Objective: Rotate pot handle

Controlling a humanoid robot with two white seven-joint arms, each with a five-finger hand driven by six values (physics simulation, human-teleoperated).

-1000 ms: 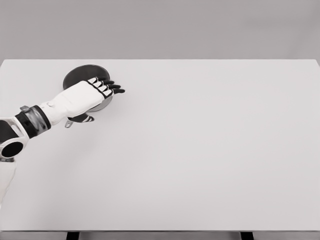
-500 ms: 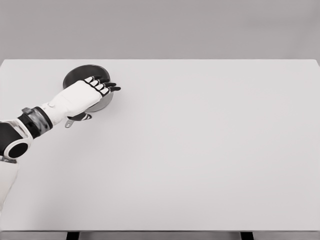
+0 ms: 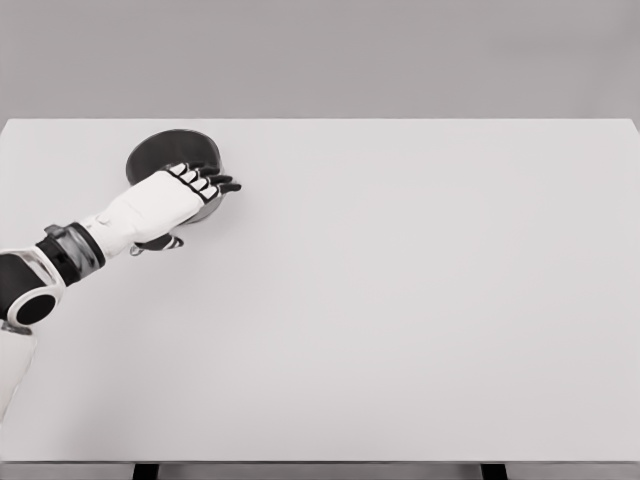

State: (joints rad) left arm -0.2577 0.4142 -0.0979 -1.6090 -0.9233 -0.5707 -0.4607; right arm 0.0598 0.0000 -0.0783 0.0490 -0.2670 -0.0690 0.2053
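Observation:
A dark grey round pot stands on the white table near its far left corner. Its metal handle runs toward the lower left under my hand, and only the handle's tip shows. My left hand lies across the pot's near rim and the handle. Its fingers are stretched out to the right and the thumb sits below, beside the handle. The palm hides the handle's joint with the pot. No fingers are seen closed around the handle.
The left forearm comes in low from the picture's left edge. The table's far edge runs just behind the pot.
The left hand has slid slightly back toward the lower left over the pot, the fingertips pulling in a little. The pot and handle tip stay about where they were.

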